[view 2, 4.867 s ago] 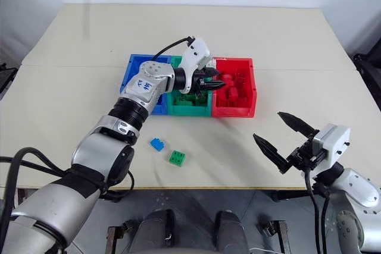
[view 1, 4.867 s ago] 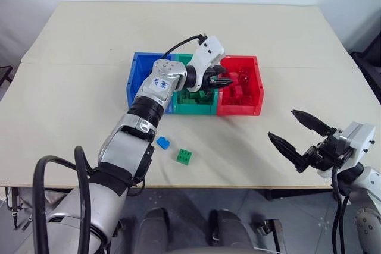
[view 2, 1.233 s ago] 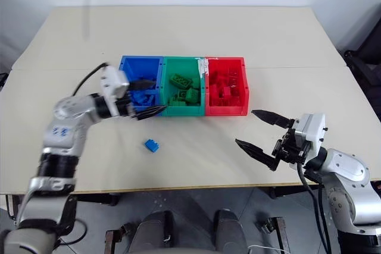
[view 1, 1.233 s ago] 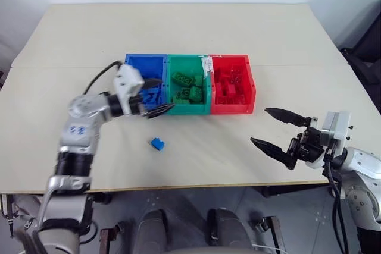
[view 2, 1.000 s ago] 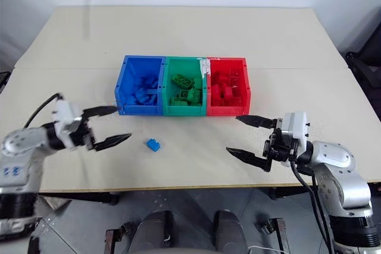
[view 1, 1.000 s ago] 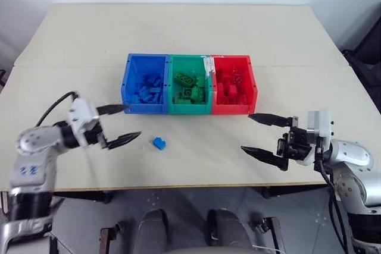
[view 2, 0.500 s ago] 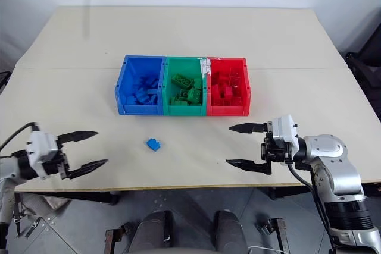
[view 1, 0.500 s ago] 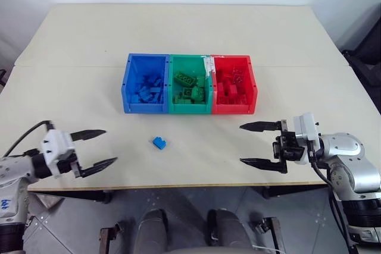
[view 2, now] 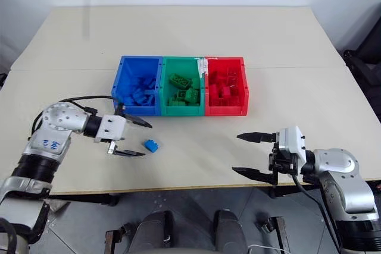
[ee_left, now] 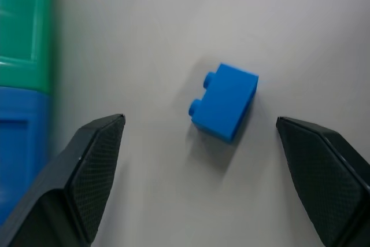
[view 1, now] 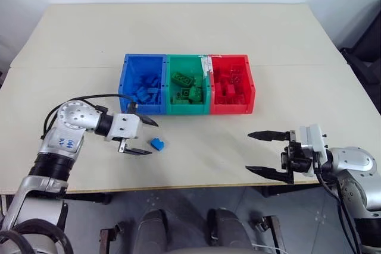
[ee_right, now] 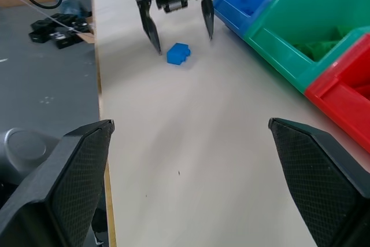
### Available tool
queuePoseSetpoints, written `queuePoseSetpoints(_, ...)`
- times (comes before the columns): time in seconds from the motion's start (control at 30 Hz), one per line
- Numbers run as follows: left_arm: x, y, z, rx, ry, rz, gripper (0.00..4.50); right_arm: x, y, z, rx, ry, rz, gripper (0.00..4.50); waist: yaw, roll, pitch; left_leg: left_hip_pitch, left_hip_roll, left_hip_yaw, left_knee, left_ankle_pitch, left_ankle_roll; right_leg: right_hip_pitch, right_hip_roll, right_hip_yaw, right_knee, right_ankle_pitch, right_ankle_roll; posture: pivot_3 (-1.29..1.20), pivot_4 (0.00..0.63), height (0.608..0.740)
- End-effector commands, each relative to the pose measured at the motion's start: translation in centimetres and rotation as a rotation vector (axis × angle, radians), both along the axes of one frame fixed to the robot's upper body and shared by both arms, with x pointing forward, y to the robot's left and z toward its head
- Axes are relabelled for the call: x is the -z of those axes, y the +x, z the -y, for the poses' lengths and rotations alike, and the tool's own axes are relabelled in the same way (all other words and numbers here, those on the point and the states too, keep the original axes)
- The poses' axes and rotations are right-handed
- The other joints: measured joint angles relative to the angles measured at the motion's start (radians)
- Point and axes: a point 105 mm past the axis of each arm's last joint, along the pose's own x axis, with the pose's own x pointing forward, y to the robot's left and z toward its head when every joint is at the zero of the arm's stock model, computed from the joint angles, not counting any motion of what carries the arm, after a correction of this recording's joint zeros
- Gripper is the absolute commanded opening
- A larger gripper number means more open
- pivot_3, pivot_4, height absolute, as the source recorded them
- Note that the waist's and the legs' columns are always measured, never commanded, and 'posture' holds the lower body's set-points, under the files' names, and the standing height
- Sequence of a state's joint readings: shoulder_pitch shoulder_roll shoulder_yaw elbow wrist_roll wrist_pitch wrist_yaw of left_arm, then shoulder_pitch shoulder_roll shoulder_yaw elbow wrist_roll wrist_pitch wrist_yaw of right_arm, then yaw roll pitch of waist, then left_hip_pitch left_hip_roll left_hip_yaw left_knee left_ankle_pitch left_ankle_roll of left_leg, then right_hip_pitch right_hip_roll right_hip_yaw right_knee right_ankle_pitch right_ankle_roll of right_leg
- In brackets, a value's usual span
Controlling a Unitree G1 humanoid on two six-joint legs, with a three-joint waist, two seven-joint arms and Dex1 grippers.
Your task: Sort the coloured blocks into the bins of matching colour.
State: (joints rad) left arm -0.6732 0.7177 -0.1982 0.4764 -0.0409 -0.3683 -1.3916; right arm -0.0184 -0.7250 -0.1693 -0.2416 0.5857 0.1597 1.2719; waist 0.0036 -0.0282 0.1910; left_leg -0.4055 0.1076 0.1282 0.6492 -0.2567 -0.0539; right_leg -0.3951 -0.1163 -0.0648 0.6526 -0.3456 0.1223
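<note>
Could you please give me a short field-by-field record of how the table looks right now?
loose block: one blue brick on the table, in front of the bins, lying on its side
blue bin: holds blue bricks
green bin: holds green bricks
red bin: holds red bricks
left pincer: open, beside the blue brick, not touching it
right pincer: open, empty, near the table's front edge

glossy plastic bins (view 1: pixel 186 109), matt table (view 1: pixel 178 34)
</note>
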Motion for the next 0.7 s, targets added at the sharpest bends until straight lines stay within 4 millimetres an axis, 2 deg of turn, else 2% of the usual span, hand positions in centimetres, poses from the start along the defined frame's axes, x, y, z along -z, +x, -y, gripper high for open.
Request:
queuePoseSetpoints(0.03, 1.0, 0.3, 0.9, 0.045, 0.04, -0.028, 4.46, -1.1, -0.7, 0.0, 0.02, 0.02, 0.036, 4.5, 0.005, 0.0, 0.0, 0.0, 0.0, 0.0, 0.0, 0.0, 0.0, 0.0, 0.0, 0.0, 0.0, 0.0, 0.0, 0.0, 0.15, 0.74)
queuePoseSetpoints(0.37, 1.2, 0.1, 1.7, 0.108, 0.059, -0.076, 1.34, -1.1, -0.9, -0.1, 0.037, 0.027, 0.034, 4.5, 0.023, 0.0, 0.0, 0.0, 0.0, -0.001, 0.004, 0.0, 0.001, 0.002, 0.0, 0.0, 0.0, 0.0, 0.0, 0.0, 0.15, 0.74)
queuePoseSetpoints(0.43, 1.3, 0.1, 1.7, 0.11, 0.06, -0.086, 0.89, -1.0, -0.8, -0.1, 0.035, 0.028, 0.035, 4.5, 0.023, 0.0, 0.0, 0.0, 0.0, -0.001, 0.004, 0.0, 0.001, 0.003, 0.0, 0.0, 0.0, 0.0, 0.0, 0.0, 0.15, 0.74)
queuePoseSetpoints(0.7, -1.1, -0.9, 0.5, 0.002, -0.229, -0.105, 0.88, -1.5, 0.0, -0.8, 0.012, 0.034, 0.04, 4.5, 0.016, 0.0, 0.0, 0.0, 0.0, -0.001, 0.002, 0.0, 0.001, 0.001, 0.0, 0.0, 0.001, 0.0, 0.0, 0.0, 0.15, 0.74)
